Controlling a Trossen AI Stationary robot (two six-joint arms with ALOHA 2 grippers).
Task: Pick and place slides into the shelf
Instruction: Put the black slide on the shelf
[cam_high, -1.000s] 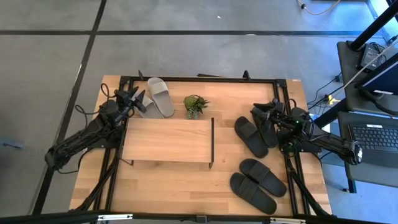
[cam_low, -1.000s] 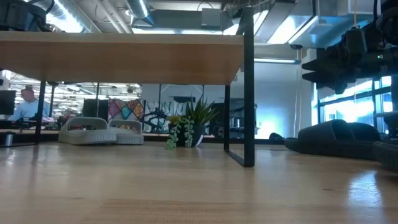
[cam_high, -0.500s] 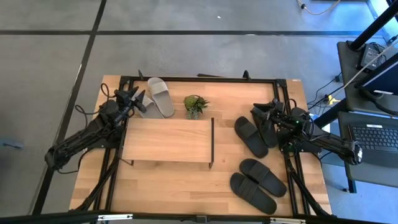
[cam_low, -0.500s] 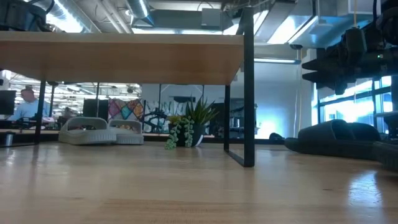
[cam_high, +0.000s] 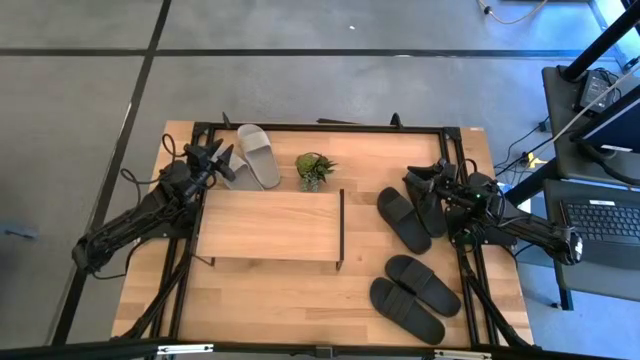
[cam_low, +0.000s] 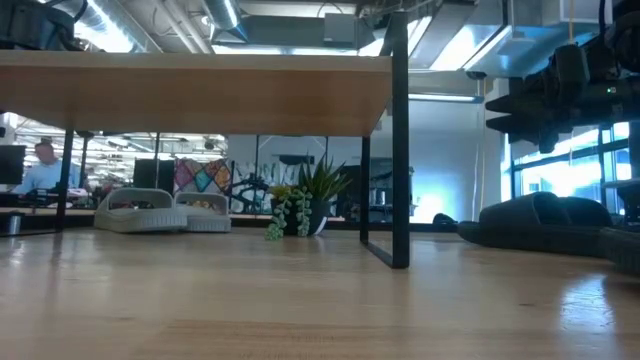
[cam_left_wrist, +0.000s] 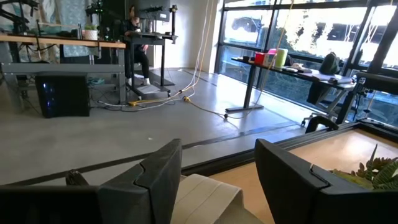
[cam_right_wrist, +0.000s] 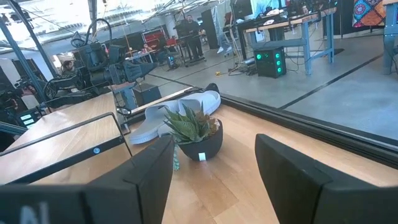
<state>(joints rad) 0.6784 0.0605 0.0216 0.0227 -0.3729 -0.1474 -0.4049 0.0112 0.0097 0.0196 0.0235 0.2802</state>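
Observation:
The shelf (cam_high: 268, 225), a light wooden board on thin black frames, stands mid-table with nothing on it. Two grey-white slides (cam_high: 258, 155) lie soles down at the far left, next to my left gripper (cam_high: 215, 158). It hovers level and open above the nearer one (cam_left_wrist: 205, 196). One pair of black slides (cam_high: 403, 220) lies right of the shelf, another pair (cam_high: 415, 295) nearer the front edge. My right gripper (cam_high: 420, 180) hangs open and level above the table, beside the farther black pair (cam_low: 540, 225), and touches nothing.
A small green potted plant (cam_high: 315, 170) stands between the grey-white slides and the black ones, just beyond the shelf's far edge (cam_right_wrist: 193, 134). Black rails (cam_high: 330, 127) frame the tabletop. Bare wood lies in front of the shelf (cam_high: 280, 300).

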